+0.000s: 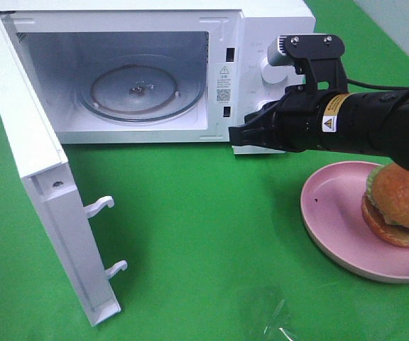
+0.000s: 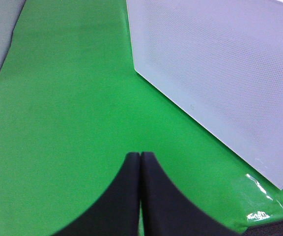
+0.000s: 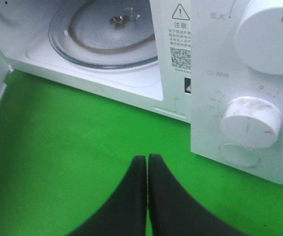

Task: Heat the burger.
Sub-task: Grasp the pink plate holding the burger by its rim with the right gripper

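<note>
The burger (image 1: 400,204), with a golden-brown bun, green lettuce and a reddish bottom, sits on the right part of a pink plate (image 1: 332,213) at the right. The white microwave (image 1: 261,21) stands at the back with its door (image 1: 41,177) swung wide open; the glass turntable (image 1: 140,89) inside is bare. My right gripper (image 1: 234,137) is shut and empty, hovering in front of the microwave's control panel, left of the plate; the right wrist view shows its closed fingertips (image 3: 147,160) below the knobs (image 3: 252,121). My left gripper (image 2: 140,156) is shut and empty over green cloth beside the door's outer face (image 2: 220,73).
Green cloth (image 1: 204,234) covers the table. The open door juts forward at the left with two latch hooks (image 1: 101,206). A patch of clear film (image 1: 268,312) lies on the cloth near the front. My right arm (image 1: 375,121) crosses above the plate's back edge.
</note>
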